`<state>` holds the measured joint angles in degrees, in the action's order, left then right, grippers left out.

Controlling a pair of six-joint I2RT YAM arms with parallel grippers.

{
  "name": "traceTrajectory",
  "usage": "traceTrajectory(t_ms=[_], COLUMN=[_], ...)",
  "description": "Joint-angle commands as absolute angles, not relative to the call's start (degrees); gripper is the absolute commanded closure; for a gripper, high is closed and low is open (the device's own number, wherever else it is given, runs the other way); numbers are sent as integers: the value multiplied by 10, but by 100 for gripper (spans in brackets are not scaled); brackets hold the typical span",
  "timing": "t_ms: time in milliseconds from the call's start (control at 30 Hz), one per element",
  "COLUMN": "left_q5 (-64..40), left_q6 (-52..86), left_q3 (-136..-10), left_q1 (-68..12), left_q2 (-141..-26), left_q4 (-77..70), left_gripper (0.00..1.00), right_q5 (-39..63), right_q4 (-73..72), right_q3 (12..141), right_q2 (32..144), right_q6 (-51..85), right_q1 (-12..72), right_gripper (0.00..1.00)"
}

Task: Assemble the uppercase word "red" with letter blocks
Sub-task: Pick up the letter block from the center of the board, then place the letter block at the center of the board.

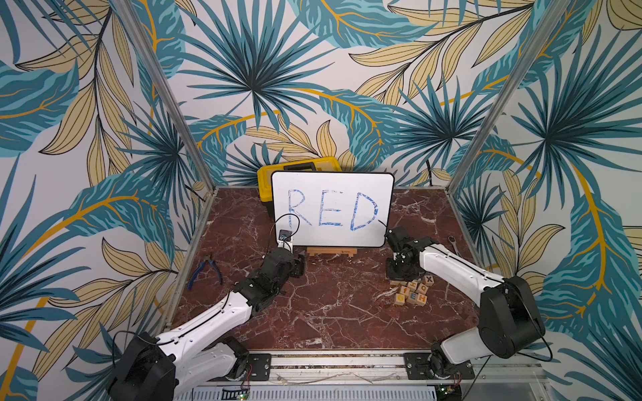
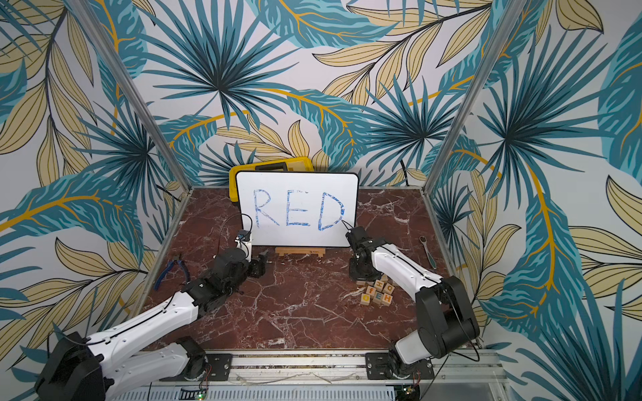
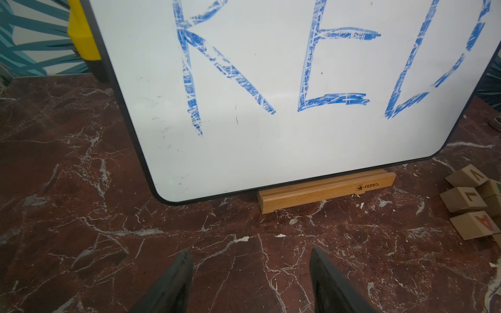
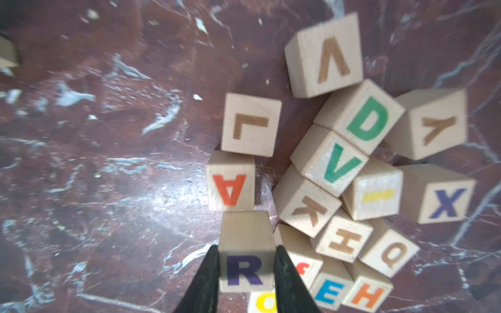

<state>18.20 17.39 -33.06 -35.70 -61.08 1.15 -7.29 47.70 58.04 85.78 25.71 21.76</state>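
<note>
One R block (image 4: 245, 254) sat clamped between right jaws, beside A cube (image 4: 230, 187), one D block (image 4: 366, 119) and one E block (image 4: 329, 291) lay loose in pile of at least sixteen cubes on counter (image 4: 108, 189), left jaws stood apart, empty, facing one whiteboard (image 3: 244, 149)

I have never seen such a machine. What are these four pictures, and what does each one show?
It is a robot with two white arms, a left arm and a right arm, each ending in a two-fingered hand. Two pictures look down from above at the whole table. The other two come from cameras on the wrists. On the table are a whiteboard saying RED, a pile of letter blocks and pliers. The right hand grips the R block. The left hand is open and empty.
</note>
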Motion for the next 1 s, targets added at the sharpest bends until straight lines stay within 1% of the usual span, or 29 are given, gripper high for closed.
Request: traceTrajectory(t_ms=[0,267,400,533,667,767,967], left_q5=[192,176,171,172,137,124,136], left_q6=[172,200,213,232,258,271,280], left_q3=[-333,-295,-273,-245,-226,-217,-225], left_q1=[-352,-313,-302,-273,-216,-191,-171], left_q2=[-601,-563,-536,-511,-478,-465,-496], left_q4=[11,11,11,13,31,37,35], left_gripper=[31,31,31,31,32,32,32], right_q5=[-95,-103,-87,-80,-71,-64,-40], right_q4=[524,564,550,537,515,510,512], right_q3=[619,691,712,746,786,821,891], right_q2=[840,850,874,923,970,1013,1087], right_q6=[254,300,331,363,398,420,449], right_q1=[237,316,360,407,447,472,509], right_gripper=[72,72,72,72,71,71,71])
